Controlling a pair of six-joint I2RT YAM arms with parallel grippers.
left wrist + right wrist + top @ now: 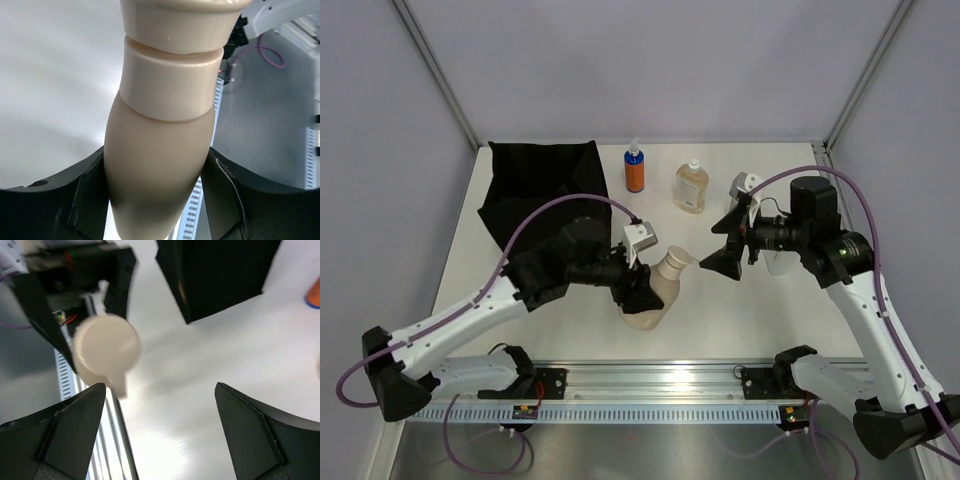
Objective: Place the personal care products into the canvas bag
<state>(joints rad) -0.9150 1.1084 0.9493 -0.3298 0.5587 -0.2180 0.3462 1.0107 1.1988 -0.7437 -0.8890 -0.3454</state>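
Observation:
My left gripper (642,292) is shut on the beige bottle (657,288), which is tilted with its tan cap (676,263) toward the right arm. In the left wrist view the beige bottle (160,155) fills the gap between both fingers. My right gripper (728,245) is open and empty, facing the cap; its wrist view shows the cap (106,351) ahead of the left finger. The black canvas bag (542,190) lies at the back left and also shows in the right wrist view (215,275). An orange bottle with white spray top (635,168) and a clear amber bottle (691,186) stand behind.
A pale bottle (778,262) is partly hidden behind the right arm's wrist. The metal rail (650,380) runs along the near edge. Grey walls enclose the white table (720,320).

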